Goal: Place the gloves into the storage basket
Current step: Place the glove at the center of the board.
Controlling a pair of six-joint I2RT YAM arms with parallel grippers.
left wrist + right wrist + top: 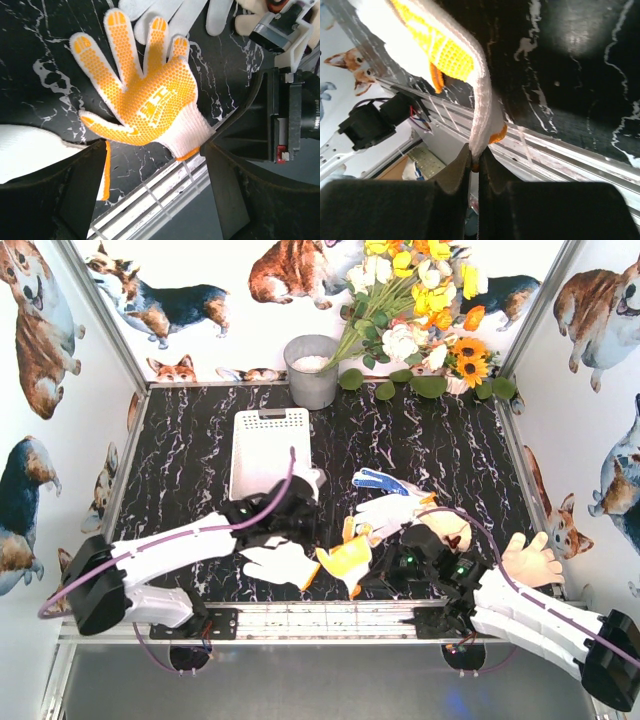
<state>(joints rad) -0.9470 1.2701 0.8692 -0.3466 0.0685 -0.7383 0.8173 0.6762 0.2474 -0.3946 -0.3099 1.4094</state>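
1. Desk (200, 440): black marble. Every glove you can see lies on its near half, from left of centre to the near-right corner.
2. Storage basket (268, 455): left of centre toward the far edge, just in front of the grey bucket (312, 370). No glove shows inside it from above, so I judge the task has barely started.
3. Gloves (390, 510): a plain white glove (280, 565) lies at the near edge beside the left arm (170, 550). A blue-dotted glove (380, 480) is mid-desk and a beige glove (530, 560) is by the near-right corner.
4. Orange-palmed glove (145, 95): this is the one being worked. It's palm up with fingers spread and the cuff at the desk's near edge.
5. Right hand (475, 156): clenched on that glove's cuff hem.
6. Left hand (155, 160): jaws spread, grasping nothing, with the cuff just ahead of it.
7. Step: you're straightening out the orange-palmed glove on the desk. Next, my call: let go of the cuff and leave the glove lying flat on the desk. The left arm sits across the route to the basket, so clear it before any carry.
8. Views:
   - Only the right wrist view shows the pinch is on a thin hem, so a slip is possible.
   - Only the left wrist view shows the whole palm.
   - Only the top view shows the basket and the route.
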